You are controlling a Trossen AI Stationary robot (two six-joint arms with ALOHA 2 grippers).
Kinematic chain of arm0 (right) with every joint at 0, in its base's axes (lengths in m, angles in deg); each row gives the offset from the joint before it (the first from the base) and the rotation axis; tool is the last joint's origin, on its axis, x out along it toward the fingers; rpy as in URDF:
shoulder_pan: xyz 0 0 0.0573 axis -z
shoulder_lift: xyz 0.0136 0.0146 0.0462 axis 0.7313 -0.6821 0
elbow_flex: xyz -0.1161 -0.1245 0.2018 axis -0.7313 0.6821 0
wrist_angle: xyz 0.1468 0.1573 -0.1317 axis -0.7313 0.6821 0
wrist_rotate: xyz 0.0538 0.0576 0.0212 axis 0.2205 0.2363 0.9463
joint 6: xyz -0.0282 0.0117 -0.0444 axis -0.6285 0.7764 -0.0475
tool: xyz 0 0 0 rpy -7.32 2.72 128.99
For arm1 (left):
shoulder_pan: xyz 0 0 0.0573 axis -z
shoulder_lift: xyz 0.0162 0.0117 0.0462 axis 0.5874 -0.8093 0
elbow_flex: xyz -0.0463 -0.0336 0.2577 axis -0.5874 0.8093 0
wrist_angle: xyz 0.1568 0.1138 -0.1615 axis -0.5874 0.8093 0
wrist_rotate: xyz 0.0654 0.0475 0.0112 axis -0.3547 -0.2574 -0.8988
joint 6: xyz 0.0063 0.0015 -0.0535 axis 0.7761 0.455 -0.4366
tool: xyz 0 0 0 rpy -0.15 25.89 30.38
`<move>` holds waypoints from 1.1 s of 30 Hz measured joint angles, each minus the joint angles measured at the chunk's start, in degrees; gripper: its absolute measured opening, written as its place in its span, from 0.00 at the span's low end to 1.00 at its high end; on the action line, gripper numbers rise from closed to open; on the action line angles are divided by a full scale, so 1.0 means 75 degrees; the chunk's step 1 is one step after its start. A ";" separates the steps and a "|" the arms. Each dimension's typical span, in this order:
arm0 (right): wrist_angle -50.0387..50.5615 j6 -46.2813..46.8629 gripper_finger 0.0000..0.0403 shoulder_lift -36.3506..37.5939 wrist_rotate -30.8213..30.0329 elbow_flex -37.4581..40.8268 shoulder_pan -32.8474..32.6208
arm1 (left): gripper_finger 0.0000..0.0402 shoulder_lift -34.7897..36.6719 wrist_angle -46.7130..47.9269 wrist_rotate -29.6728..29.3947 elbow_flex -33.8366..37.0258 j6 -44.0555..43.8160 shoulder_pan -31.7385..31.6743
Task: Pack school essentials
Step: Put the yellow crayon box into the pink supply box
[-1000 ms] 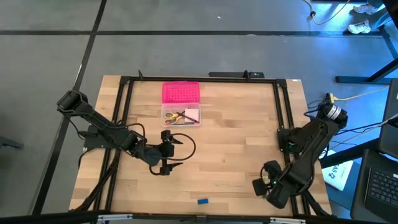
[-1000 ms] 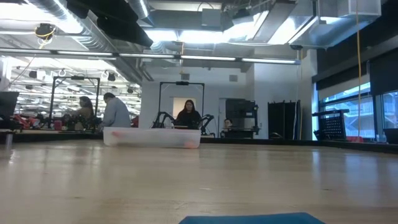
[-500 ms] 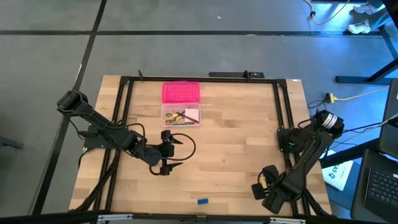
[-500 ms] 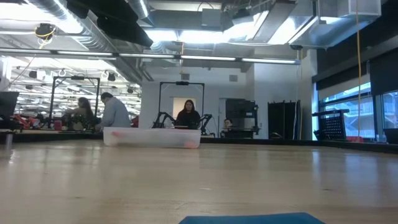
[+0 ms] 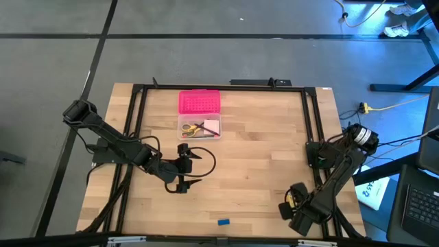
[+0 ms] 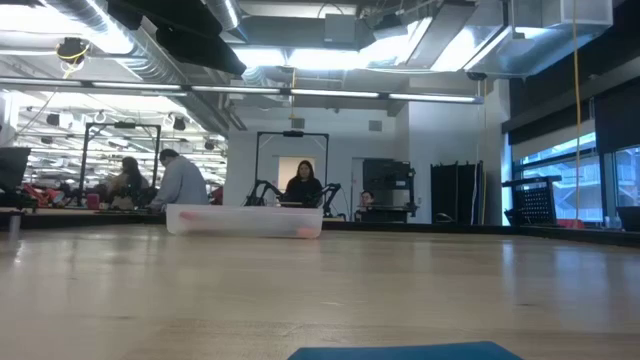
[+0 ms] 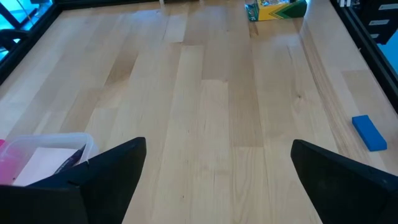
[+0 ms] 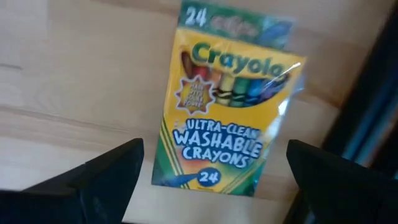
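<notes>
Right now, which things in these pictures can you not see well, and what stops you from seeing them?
- Crayon box: hidden under the right gripper in the high view.
- Box contents: in the high view the scissors and notepad show; pencils and pen are too small to tell.
- Blue eraser: cut by the low view's bottom edge.
- Clear box: far off in the low view, contents unreadable.

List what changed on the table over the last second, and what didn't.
Only the right arm moved: its elbow swung in and its right gripper slid a little toward the table's near right corner, jaws open above the crayon box. Nothing was grasped or released. The left gripper kept its open pose mid-table, and the clear box with the scissors, the pink lid and the blue eraser stayed put.
</notes>
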 joint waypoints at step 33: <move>-0.1690 -0.0381 0.98 0.0015 -0.0793 0.1349 -0.0015 | 0.99 0.0000 -0.0002 0.0000 0.0000 -0.0001 0.0000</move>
